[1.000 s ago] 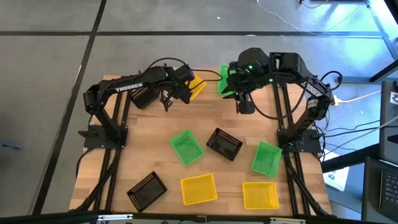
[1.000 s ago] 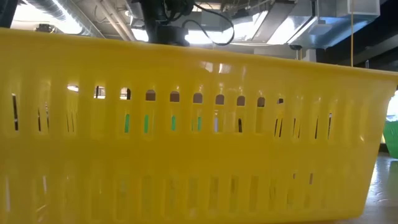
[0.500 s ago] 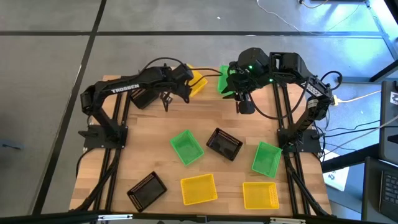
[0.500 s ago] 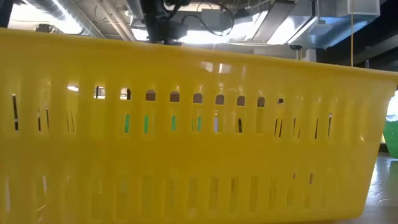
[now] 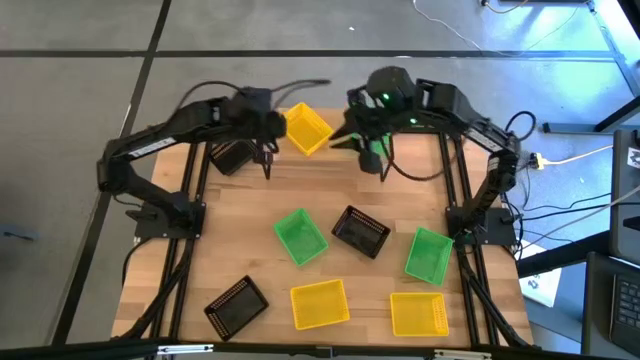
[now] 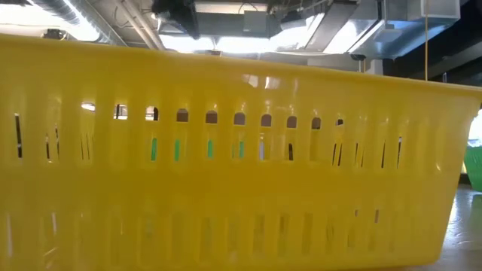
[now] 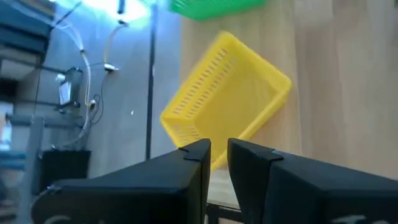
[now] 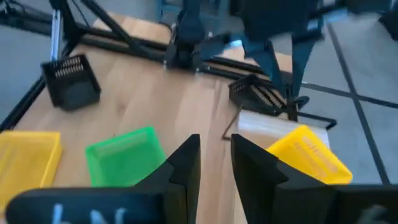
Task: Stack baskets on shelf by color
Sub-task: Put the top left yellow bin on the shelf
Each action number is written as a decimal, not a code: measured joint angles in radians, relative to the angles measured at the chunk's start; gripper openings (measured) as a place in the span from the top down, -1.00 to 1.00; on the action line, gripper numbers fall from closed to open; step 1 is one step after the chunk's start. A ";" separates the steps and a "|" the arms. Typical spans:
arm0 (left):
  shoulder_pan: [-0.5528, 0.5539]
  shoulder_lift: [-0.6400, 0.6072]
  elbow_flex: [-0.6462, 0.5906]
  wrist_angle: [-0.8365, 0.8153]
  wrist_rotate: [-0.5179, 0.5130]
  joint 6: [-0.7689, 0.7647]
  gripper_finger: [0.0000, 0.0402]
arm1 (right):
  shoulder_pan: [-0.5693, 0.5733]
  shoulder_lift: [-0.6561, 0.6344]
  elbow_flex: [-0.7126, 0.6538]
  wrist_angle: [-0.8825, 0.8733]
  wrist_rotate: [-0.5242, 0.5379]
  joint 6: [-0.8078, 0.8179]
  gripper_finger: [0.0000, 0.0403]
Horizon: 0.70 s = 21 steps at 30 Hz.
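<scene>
Baskets are my concern, and neither gripper is pinching one. My left gripper [image 5: 264, 152] hangs over the far edge of the tabletop [image 5: 230, 235] with its jaws nearly pressed together, only a thin slit showing. Just beside it a yellow basket [image 5: 307, 130] sits tilted on the shelf [image 8: 272, 127], with a black basket [image 5: 231, 156] on the shelf's other side of the gripper. My right gripper [image 5: 368, 155] hovers near the far edge too, jaws narrowly apart and empty (a green basket [image 7: 214, 6] lies under that arm). Six more baskets are scattered toward the near edge; the low view is filled by one yellow basket wall [image 6: 241, 158].
</scene>
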 joint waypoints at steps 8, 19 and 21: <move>0.001 -0.145 0.000 0.010 -0.004 -0.194 0.76 | -0.118 0.154 -0.001 0.172 0.015 0.101 0.55; 0.001 -0.218 0.001 0.009 -0.008 -0.244 0.76 | -0.207 0.401 -0.001 0.377 0.013 0.414 0.55; 0.001 -0.217 0.001 0.006 -0.008 -0.244 0.76 | -0.213 0.430 -0.001 0.380 0.013 0.451 0.55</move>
